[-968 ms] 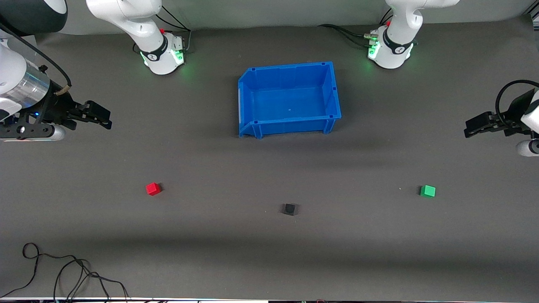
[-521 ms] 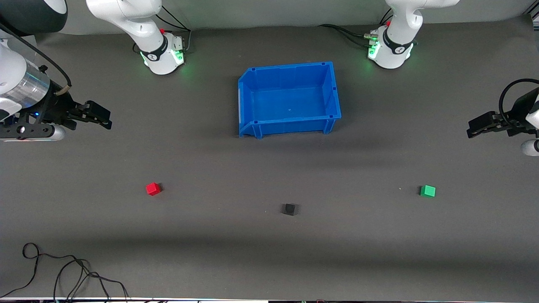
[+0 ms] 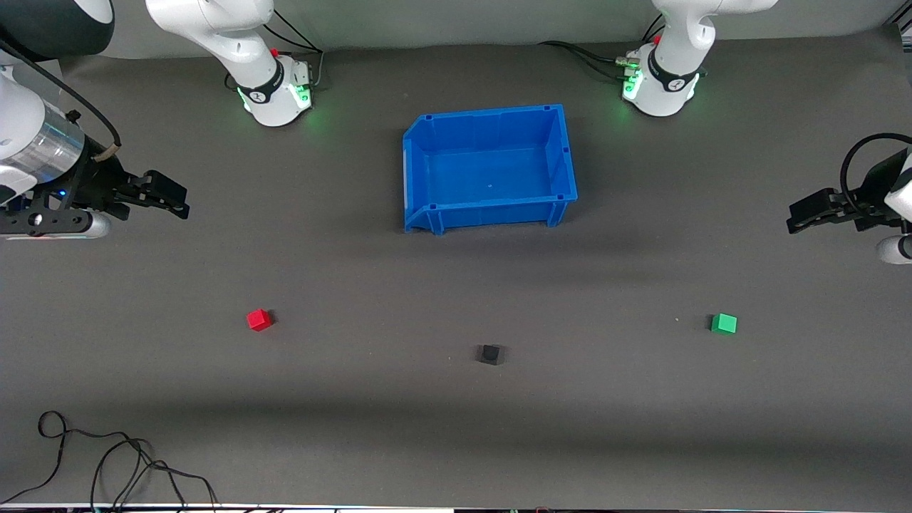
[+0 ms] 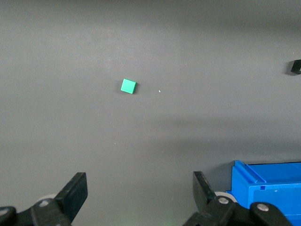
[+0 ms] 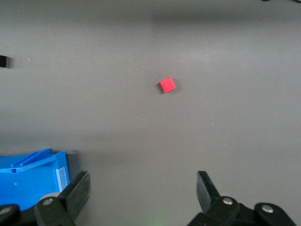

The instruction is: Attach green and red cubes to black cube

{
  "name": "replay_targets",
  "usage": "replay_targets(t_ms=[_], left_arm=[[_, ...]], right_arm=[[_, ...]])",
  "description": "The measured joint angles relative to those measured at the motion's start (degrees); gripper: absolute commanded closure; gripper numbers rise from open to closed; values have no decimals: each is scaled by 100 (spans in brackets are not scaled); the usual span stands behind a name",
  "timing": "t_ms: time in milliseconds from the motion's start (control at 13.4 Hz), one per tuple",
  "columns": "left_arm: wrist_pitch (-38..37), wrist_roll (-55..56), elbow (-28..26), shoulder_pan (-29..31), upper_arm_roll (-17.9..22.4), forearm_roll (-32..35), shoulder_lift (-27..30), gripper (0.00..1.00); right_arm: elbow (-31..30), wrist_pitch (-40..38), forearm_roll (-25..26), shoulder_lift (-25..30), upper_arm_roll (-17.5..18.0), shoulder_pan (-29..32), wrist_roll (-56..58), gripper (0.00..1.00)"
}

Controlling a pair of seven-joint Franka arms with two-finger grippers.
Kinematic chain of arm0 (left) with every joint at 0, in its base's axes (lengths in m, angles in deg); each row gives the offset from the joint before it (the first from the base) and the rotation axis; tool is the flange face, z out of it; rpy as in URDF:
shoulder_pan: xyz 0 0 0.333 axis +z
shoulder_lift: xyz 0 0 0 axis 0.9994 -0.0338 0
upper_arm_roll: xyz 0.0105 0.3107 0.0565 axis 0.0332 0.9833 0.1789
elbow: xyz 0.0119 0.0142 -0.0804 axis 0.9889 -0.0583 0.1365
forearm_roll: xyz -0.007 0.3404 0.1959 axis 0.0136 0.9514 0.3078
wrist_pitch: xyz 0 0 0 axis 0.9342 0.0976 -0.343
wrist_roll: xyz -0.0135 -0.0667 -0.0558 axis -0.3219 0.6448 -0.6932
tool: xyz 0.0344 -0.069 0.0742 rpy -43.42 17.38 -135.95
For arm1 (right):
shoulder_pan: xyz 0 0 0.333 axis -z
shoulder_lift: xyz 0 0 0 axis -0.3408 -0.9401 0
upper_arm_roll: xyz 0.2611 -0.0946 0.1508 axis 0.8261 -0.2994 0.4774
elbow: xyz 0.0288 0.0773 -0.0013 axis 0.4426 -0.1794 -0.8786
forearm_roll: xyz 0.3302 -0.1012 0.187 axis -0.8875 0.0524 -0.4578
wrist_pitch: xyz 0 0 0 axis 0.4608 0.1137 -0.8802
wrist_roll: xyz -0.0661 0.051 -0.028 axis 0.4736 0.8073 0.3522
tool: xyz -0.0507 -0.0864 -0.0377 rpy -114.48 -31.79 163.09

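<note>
Three tiny cubes lie apart on the dark mat. The red cube [image 3: 259, 320] [image 5: 167, 85] sits toward the right arm's end. The green cube [image 3: 724, 323] [image 4: 128, 86] sits toward the left arm's end. Between them, slightly nearer the front camera, lies the black cube [image 3: 489, 354] [image 4: 296, 67] [image 5: 3, 61]. My right gripper [image 3: 178, 201] [image 5: 141, 190] hangs open and empty over the mat at the right arm's end, well away from the red cube. My left gripper [image 3: 798, 215] [image 4: 140, 193] hangs open and empty at the left arm's end.
A blue bin [image 3: 552, 152] [image 4: 268, 186] [image 5: 33, 172], empty, stands in the middle of the table, farther from the front camera than the cubes. Loose black cables [image 3: 107, 463] lie at the near edge toward the right arm's end.
The left gripper shifted slightly outward toward its end of the table and came back. The right arm and the cubes have not moved.
</note>
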Motion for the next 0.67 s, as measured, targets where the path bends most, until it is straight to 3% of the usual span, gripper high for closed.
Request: replay_targets(t_ms=[670], left_arm=[[-11,196,-8,-97,-25,0,-4,0]], right_arm=[[1,0,0,0,0,-7,1,0]])
